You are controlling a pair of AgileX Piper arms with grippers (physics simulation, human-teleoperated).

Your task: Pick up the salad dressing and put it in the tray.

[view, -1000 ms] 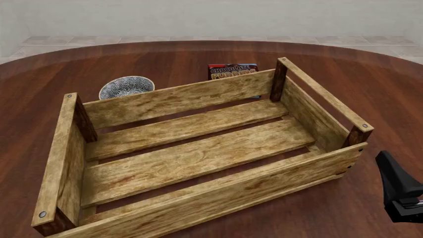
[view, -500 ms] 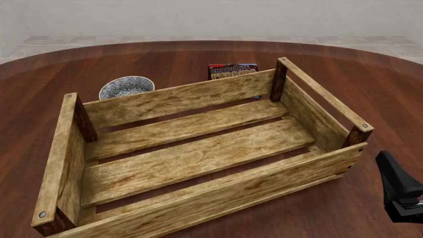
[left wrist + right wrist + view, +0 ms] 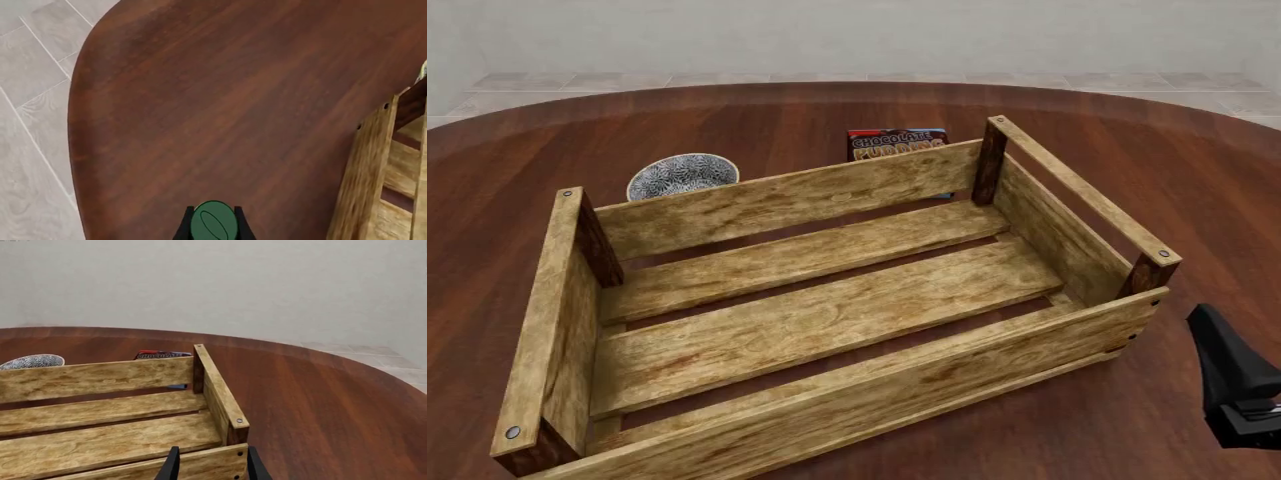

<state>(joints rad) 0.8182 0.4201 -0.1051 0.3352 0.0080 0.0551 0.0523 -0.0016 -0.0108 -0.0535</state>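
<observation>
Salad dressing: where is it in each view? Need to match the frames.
Left wrist view: only the salad dressing's dark green cap shows, at the bottom edge between the left gripper's fingers.
Front view: not in it.
Right wrist view: not in it.
Shared landmark: the tray, along the right edge of the left wrist view and filling the lower left of the right wrist view.

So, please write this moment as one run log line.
left gripper: shut on salad dressing | right gripper: open, empty | tray: no bottle inside

Round dark-wood table [image 3: 827, 110], polished grain. Pale grey tiled floor [image 3: 33, 75] beyond its edge. Plain off-white wall [image 3: 213, 285] at far side. Lighting even.
</observation>
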